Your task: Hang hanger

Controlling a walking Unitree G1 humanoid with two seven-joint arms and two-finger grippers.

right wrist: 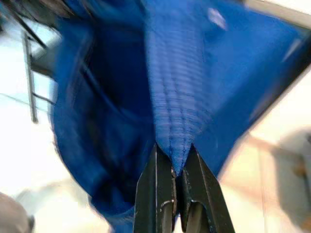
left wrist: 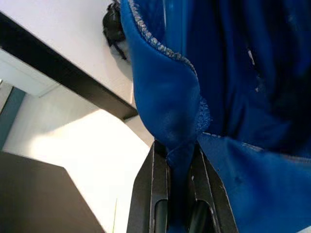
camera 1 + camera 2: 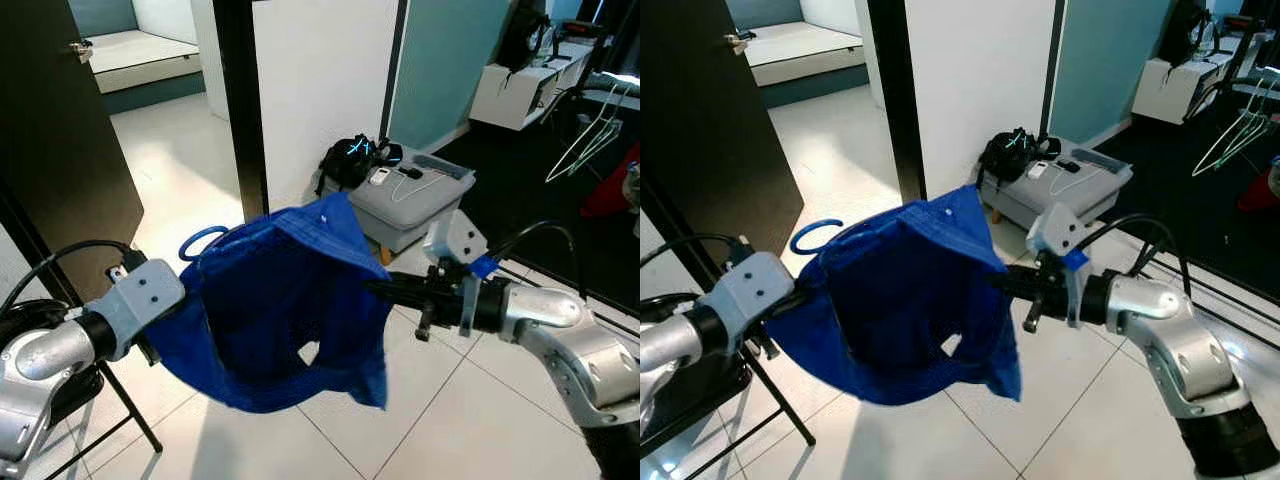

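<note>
Both grippers are carrying a blue garment point(image 3: 280, 310) on its blue hanger, whose hook point(image 3: 200, 241) is protruding near the left gripper point(image 2: 177, 160), which is pinching the fabric; the right gripper point(image 1: 177, 170) is pinching the opposite side. Hanging is judged not yet done: white hangers point(image 3: 590, 135) are dangling well apart from the garment, beyond the grey case point(image 3: 420, 200).

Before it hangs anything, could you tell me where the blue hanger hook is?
In the left eye view, the blue hanger hook pokes out of the blue garment's upper left, beside the left tool.
</note>
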